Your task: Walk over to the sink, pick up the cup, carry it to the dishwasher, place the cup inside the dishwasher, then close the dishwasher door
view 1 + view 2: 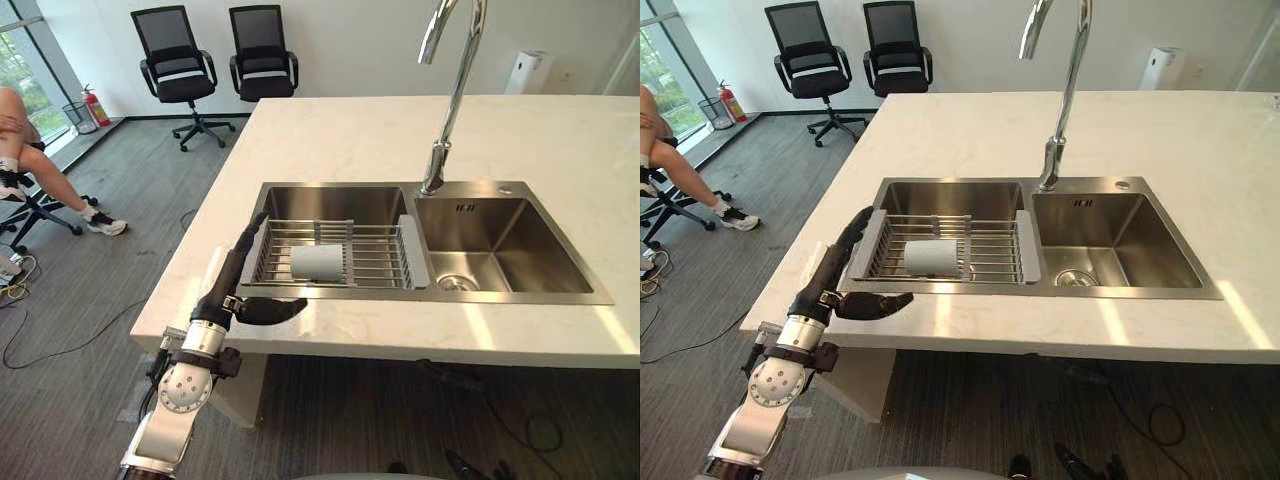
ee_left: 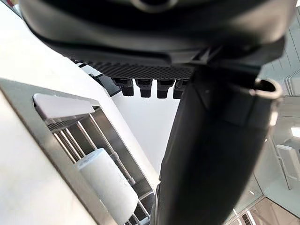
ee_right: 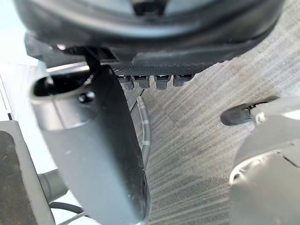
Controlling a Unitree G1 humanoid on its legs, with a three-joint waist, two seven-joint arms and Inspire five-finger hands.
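In the left eye view the cup (image 1: 317,262) lies on its side on the wire rack (image 1: 413,250) that spans the left basin of the sink (image 1: 520,255). The left robot hand (image 1: 232,275) is open and holds nothing. Its fingers point straight along the rack's near-left end, its thumb stretches along the tabletop (image 1: 350,140) edge, and it is apart from the cup. A reach from here could snag the fingers on the rack's grey end piece and shove the rack.

The right eye view shows the same gap. A round cup lying on wires will probably roll if nudged before the fingers close.

In the left wrist view the cup sits off to one side of the thumb, so a straight closing may miss it or catch only its rim.

In the right wrist view the right robot hand (image 3: 150,37) hangs open over the floor (image 3: 197,140), carrying nothing. It offers no support if the cup slips.
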